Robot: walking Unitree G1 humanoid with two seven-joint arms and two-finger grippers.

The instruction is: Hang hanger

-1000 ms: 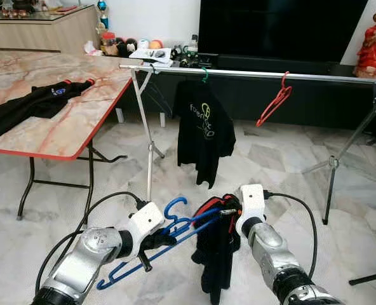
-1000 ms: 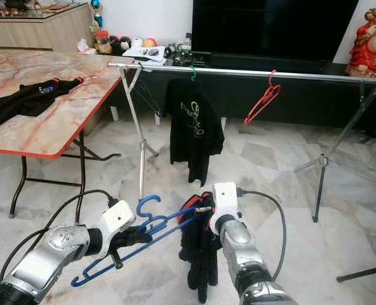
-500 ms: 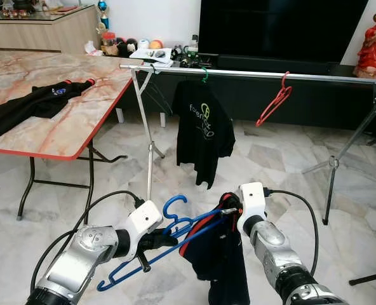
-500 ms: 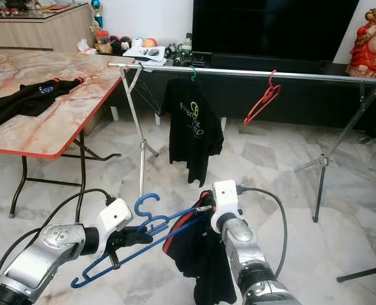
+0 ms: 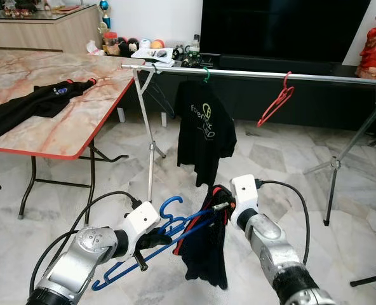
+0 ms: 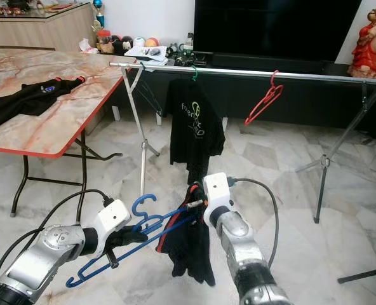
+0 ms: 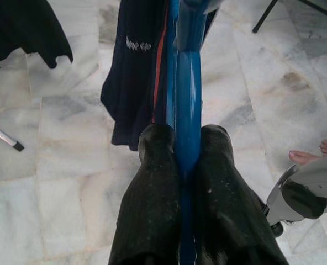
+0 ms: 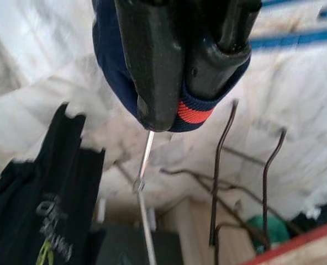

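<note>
Lower middle of frame, left tool clamps the blue hanger, right tool pinches the dark garment; rail hanging's not started yet.

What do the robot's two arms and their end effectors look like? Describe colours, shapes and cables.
Both arms are silver metal with rounded joints and dark collars. Each wrist carries a white boxy block, from which a black cable loops back. The left end effector and the right end effector each have two long, black, matte fingers.
</note>
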